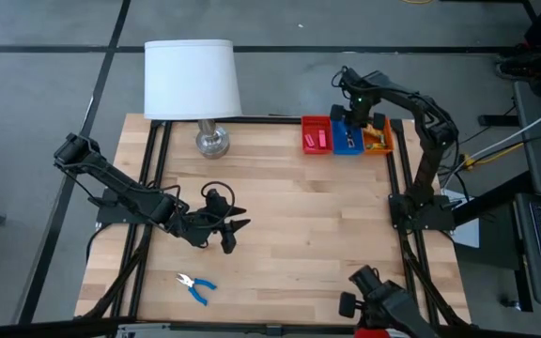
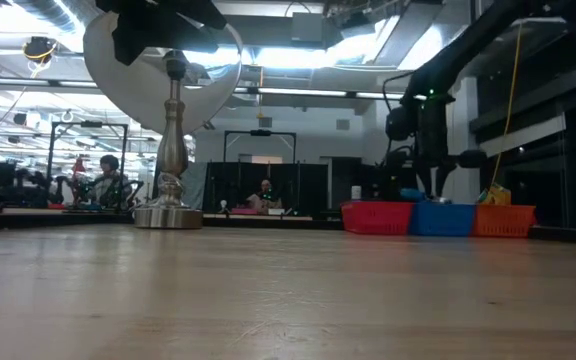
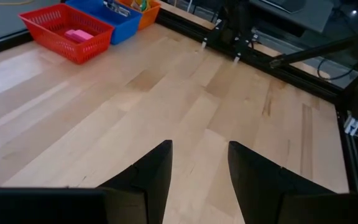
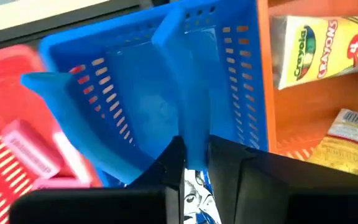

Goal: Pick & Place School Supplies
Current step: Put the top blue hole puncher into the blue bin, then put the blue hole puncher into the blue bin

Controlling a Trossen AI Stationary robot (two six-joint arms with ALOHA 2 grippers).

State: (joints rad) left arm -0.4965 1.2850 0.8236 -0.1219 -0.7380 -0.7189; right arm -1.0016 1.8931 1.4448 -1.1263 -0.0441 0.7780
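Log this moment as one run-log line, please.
right gripper: over blue tray, gripping blue-handled pliers | left gripper: open, mid-table, empty | second pliers: on table, unpicked

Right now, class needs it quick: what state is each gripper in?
Left gripper: open, empty, above the table.
Right gripper: shut on a blue-handled tool, over the blue tray.
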